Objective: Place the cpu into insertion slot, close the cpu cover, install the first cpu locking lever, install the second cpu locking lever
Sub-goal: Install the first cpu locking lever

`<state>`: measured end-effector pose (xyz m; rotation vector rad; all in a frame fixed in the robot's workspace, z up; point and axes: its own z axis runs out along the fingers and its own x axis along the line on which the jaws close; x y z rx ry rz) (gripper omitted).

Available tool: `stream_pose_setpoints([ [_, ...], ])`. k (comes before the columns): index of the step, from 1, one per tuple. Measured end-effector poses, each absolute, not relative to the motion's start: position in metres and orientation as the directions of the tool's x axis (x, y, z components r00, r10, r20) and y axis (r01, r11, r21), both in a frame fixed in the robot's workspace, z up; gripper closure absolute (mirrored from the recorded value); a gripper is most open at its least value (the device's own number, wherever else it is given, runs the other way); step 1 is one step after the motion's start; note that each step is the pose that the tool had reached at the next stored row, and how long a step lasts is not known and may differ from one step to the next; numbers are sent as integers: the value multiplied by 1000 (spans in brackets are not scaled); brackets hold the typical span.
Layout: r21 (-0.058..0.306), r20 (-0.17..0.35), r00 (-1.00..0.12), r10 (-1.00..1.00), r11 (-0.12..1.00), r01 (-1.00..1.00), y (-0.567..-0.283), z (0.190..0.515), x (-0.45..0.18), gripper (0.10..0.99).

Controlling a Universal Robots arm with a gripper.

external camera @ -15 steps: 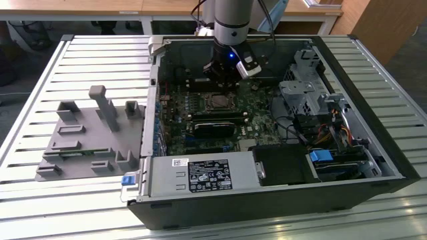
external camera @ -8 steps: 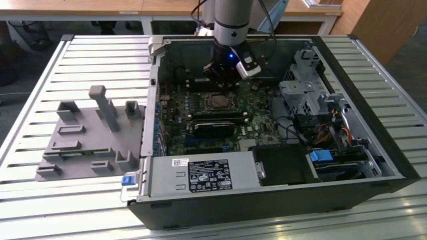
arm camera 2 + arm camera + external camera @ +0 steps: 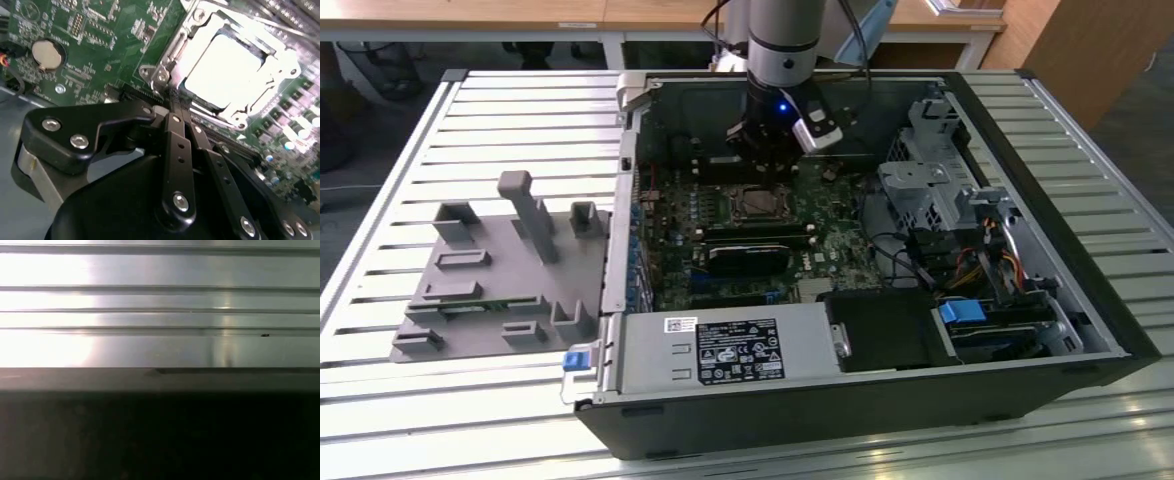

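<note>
Gripper (image 3: 174, 100) closed at the socket edge.
Its fingers met with nothing between them, tips touching the near rim of the slot (image 3: 165, 75). Just beyond the tips, the cpu (image 3: 225, 70) sat in the slot, framed by the cover (image 3: 240, 116).

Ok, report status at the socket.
Black gripper shut, fingertips at the rim of the silvery square insertion slot. Pale silvery cpu seated, thin metal cover frame down. Nothing in the way.
</note>
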<state>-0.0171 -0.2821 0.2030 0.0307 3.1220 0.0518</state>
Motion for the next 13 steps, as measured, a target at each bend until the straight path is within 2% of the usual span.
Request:
stream_pose_setpoints([
  [13, 33, -19, -1000, 20, 999, 19, -285, 211, -17, 980],
])
